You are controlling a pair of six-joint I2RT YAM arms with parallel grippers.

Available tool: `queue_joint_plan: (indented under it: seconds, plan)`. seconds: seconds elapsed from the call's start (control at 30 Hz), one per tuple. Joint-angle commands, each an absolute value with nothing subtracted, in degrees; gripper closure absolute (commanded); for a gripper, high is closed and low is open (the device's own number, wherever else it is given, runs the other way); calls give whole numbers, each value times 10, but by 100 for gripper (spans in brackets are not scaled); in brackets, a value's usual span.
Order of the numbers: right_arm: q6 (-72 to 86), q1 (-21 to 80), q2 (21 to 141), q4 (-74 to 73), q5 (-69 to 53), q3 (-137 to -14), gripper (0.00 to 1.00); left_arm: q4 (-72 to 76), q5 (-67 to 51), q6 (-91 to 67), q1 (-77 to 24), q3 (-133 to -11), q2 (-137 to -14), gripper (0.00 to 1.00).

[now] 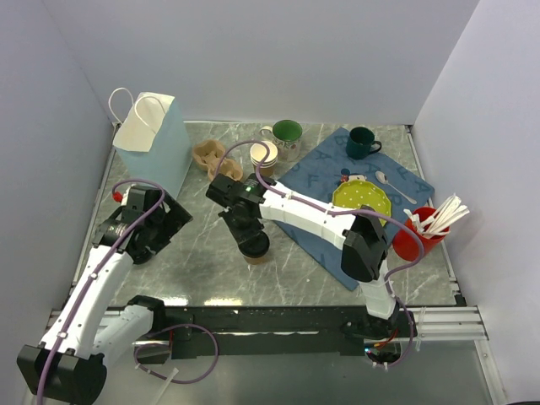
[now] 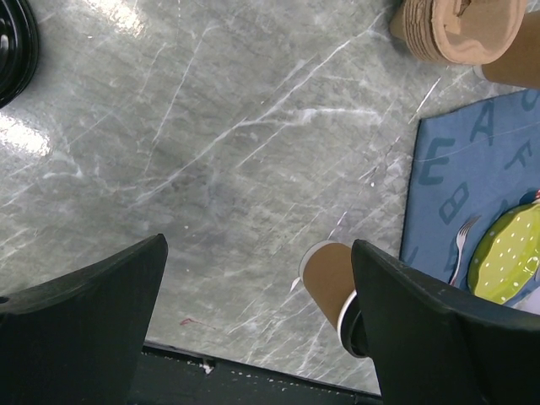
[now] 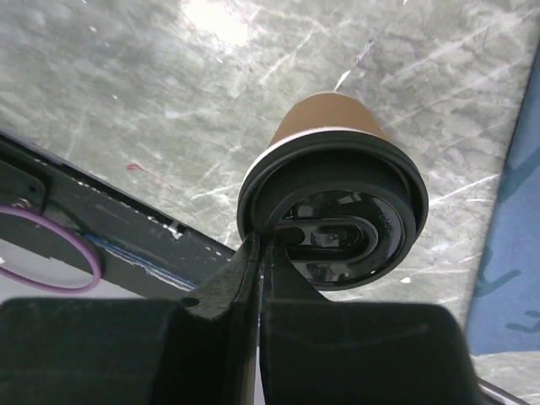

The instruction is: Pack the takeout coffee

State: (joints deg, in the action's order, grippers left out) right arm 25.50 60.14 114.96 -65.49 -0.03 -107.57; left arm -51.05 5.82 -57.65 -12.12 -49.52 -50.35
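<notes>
The takeout coffee (image 1: 256,248), a brown paper cup with a black lid (image 3: 337,211), stands on the grey marble table near its middle front. My right gripper (image 1: 247,228) is over it. In the right wrist view the right gripper (image 3: 263,243) is shut, its fingers at the near left rim of the lid. My left gripper (image 1: 148,224) is open and empty, left of the cup. In the left wrist view the cup (image 2: 331,283) shows just past the right finger (image 2: 430,337). A light blue paper bag (image 1: 157,142) stands open at the back left.
A stack of lidless brown cups (image 1: 264,155) and a pulp cup carrier (image 1: 214,160) sit behind the cup. A blue mat (image 1: 337,173) holds a green plate (image 1: 361,196) and a dark green mug (image 1: 363,143). Another green mug (image 1: 287,133) is at the back. A red cup of cutlery (image 1: 418,234) stands at the right.
</notes>
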Motion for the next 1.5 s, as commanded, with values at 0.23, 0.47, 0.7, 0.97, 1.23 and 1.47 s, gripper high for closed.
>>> queue_joint_plan:
  seconds: [0.23,0.47,0.7,0.97,1.23,1.47]
  plan:
    - [286,602,1142,-688,-12,-1122,80,-496,47,-581,-118,-505,-508,3]
    - [295,602,1120,-683,-35,-1107,77,-476,24,-576,-118,-490,-507,3]
    - [301,600,1108,-686,-38,-1099,69,-440,-27,-541,-118,-473,-513,1]
    - [280,566,1056,-674,-58,-1092,69,-324,-189,-521,-130,-416,-510,17]
    - [208,454,940,-549,-204,-912,54,-232,-224,-555,-194,-382,-528,26]
    - [142,371,931,-508,-360,-853,36,-192,-220,-557,-220,-355,-569,35]
